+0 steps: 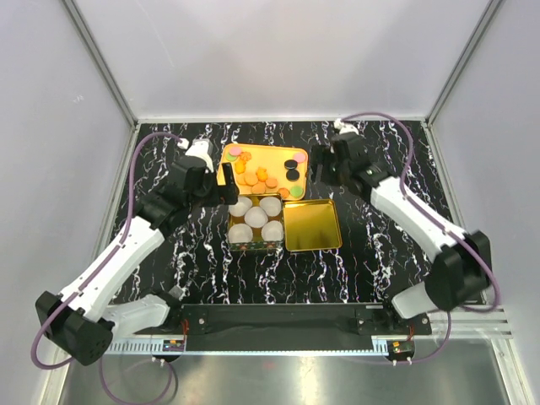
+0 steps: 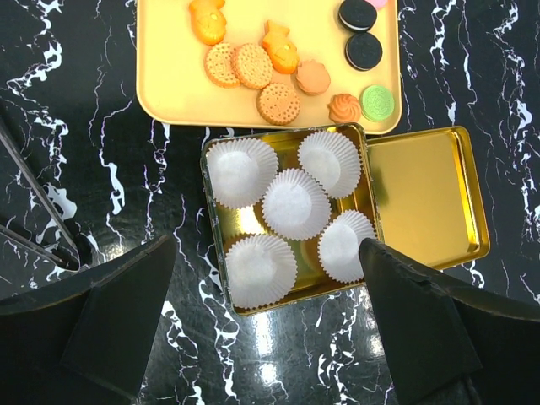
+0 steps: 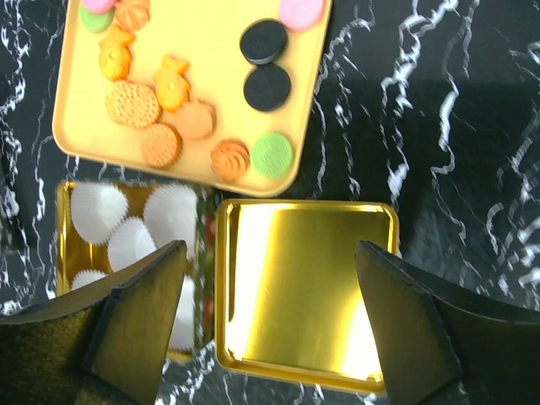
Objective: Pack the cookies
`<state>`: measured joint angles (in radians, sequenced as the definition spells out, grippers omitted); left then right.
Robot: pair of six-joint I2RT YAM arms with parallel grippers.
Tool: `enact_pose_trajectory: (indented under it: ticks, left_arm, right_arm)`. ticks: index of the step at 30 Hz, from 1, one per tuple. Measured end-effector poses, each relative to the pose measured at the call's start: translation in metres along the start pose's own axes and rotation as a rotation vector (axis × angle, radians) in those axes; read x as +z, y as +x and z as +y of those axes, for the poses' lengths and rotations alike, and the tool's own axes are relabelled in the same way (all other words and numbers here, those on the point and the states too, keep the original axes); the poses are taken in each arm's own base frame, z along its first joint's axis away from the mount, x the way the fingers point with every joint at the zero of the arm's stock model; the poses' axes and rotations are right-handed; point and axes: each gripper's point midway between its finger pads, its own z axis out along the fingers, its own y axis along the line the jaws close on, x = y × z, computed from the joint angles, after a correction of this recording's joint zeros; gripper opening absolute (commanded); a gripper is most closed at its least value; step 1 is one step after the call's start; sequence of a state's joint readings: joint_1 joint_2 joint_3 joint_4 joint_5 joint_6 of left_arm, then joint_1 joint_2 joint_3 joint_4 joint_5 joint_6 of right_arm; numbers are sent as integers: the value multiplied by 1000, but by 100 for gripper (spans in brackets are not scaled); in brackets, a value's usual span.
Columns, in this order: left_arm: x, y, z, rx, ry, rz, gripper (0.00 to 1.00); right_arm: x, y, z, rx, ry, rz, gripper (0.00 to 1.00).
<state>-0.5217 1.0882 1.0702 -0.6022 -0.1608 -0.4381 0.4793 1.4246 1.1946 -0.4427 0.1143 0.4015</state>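
— At the near edge of the black marbled table (image 1: 371, 261), what shows?
— The bases of the two arms, one toward each corner. Both arms reach away toward the middle of the table.
— And the left gripper (image 2: 266, 253)?
— It hangs above the gold tin (image 2: 289, 143), jaws spread wide with nothing between them. In the wrist view its fingers frame the tin's near side from above, and no contact shows.
— What sits in the tin?
— Five white pleated paper cups (image 2: 295, 204), each showing a bare white bottom.
— The right gripper (image 3: 270, 249)?
— Also wide open and holding nothing. It hovers over the gold lid (image 3: 304, 287), which lies flat, rim up, right against the tin's right side.
— Where are the cookies (image 2: 253, 66)?
— All on the yellow tray (image 3: 202, 34), just beyond the tin and lid, with its near edge close against the tin. The orange ones, some round and some fish-shaped, cluster from the left toward the middle. Two black ones (image 3: 266, 87) lie side by side toward the right. A green one (image 3: 272, 154) sits by the near right corner and a pink one (image 3: 301, 10) by the far right corner. Another pink and green pair lies at the far left corner
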Motion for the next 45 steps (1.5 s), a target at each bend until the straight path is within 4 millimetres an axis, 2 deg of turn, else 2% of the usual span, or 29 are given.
enact_pose_trajectory:
  ticks: [2,5,9,13,15,18,21,26,30,34,45]
  left_arm:
    - [3,0,2,-6,-9,6,99]
    - [13,-1,9,-23,-42,29,99]
    - [25,-7,19,-46,-87,40,99]
    - [23,-9,36,-88,-162,25,99]
    - [22,-13,62,-153,-234,6,99]
    - [17,-13,120,-279,-400,-22,99]
    - [14,0,170,-372,-564,-14,99]
    - [39,31,203,-420,-691,95,99]
    - [63,60,222,-428,-750,199,99]
    - [80,81,233,-426,-783,267,99]
    - [107,104,253,-431,-784,338,99]
  right_arm:
    - [15,-9,8,-3,-5,3,88]
    - [28,-10,10,-6,-3,16,88]
    - [29,-7,12,-6,-14,31,88]
    - [24,-2,10,-6,-21,34,89]
    - [19,5,8,-6,-28,39,89]
    - [9,15,5,-3,-43,49,89]
    - [1,23,7,7,-80,54,91]
    - [-6,34,9,14,-119,65,92]
    - [-14,41,10,15,-145,68,93]
    - [-24,38,10,14,-161,45,94]
    - [-49,24,13,-1,-191,-27,95]
